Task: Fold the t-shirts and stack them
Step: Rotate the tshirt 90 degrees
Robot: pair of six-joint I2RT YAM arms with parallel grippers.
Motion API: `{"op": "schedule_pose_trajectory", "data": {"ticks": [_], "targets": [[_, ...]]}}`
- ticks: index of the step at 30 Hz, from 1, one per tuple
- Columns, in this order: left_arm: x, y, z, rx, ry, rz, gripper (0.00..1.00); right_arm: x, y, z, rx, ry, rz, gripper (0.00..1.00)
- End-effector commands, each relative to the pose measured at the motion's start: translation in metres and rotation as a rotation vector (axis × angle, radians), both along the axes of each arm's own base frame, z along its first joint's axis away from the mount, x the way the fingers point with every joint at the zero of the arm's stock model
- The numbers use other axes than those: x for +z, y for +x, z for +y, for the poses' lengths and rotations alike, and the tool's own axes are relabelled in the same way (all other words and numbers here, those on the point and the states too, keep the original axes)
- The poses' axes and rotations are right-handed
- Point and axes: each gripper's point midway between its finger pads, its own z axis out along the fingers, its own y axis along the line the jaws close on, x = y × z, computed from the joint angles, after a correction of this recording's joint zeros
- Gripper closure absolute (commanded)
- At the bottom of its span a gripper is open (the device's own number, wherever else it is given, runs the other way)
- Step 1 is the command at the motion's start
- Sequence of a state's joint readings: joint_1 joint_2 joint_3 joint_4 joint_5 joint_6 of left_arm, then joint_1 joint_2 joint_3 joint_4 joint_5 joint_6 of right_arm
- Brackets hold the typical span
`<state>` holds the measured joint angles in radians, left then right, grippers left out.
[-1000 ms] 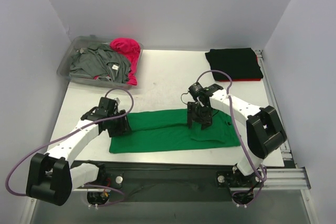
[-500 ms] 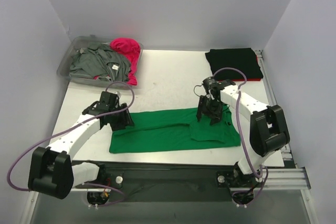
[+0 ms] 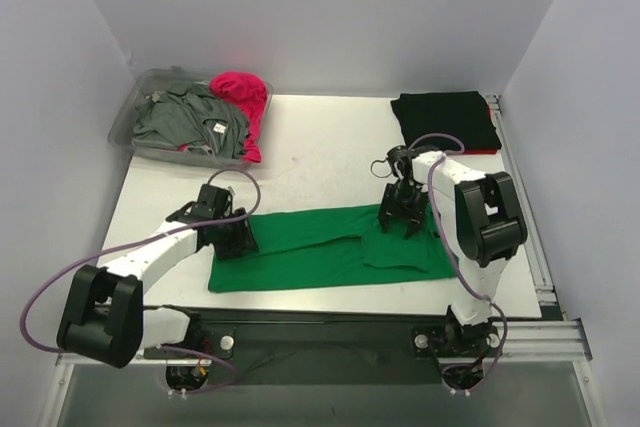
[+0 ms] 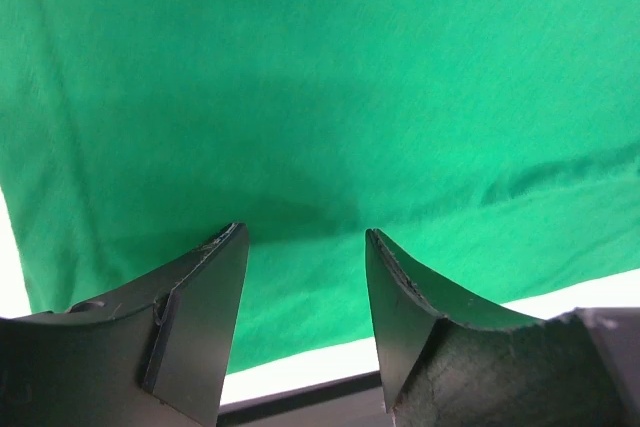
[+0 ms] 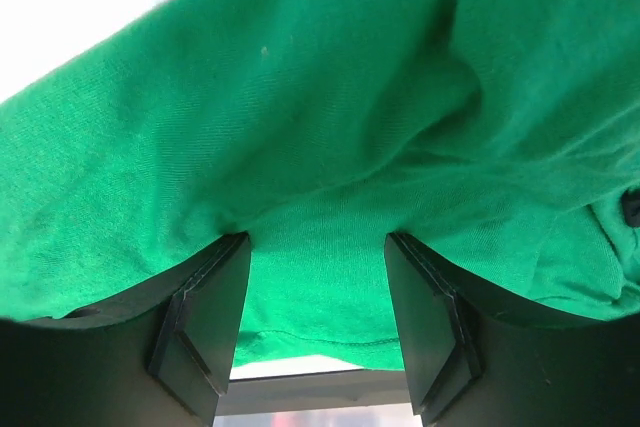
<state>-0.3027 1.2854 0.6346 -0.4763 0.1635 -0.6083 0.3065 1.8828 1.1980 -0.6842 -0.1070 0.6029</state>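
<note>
White table (image 3: 320,147) carries the green t-shirt (image 3: 330,247) spread along its near edge. Since half a second ago our right elbow has swung inward. Our left hand (image 3: 235,239) and right hand (image 3: 401,218) sit on the shirt, and the wrist views show their fingers parted. Mid-table lies bare, and the black t-shirt (image 3: 446,122) rests at the far right corner.

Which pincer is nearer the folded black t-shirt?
Right. The right pincer is over the green t-shirt's right part, a short way from the black t-shirt; the left pincer is at the green t-shirt's far left end.
</note>
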Motion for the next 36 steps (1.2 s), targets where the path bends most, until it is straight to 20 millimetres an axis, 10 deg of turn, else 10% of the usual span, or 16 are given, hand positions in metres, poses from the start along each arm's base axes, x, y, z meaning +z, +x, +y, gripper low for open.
{"op": "schedule_pose_trajectory", "data": {"ticks": [1, 8, 17, 26, 36], "targets": [[0.002, -0.014, 0.003, 0.021, -0.003, -0.008, 0.39, 0.002, 0.017, -0.006, -0.020, -0.046, -0.013, 0.43], [-0.003, -0.047, -0.002, 0.026, -0.035, 0.018, 0.39, 0.001, 0.059, 0.010, 0.040, -0.037, 0.013, 0.44], [0.042, -0.032, -0.002, 0.091, -0.047, -0.089, 0.39, 0.019, 0.117, 0.033, 0.109, 0.017, -0.046, 0.43], [0.034, 0.008, -0.017, 0.113, -0.040, -0.120, 0.39, 0.056, 0.091, 0.017, 0.164, -0.003, -0.098, 0.41], [0.010, 0.017, -0.020, 0.110, 0.075, -0.116, 0.38, 0.033, 0.068, 0.017, 0.186, 0.024, -0.019, 0.42]]}}
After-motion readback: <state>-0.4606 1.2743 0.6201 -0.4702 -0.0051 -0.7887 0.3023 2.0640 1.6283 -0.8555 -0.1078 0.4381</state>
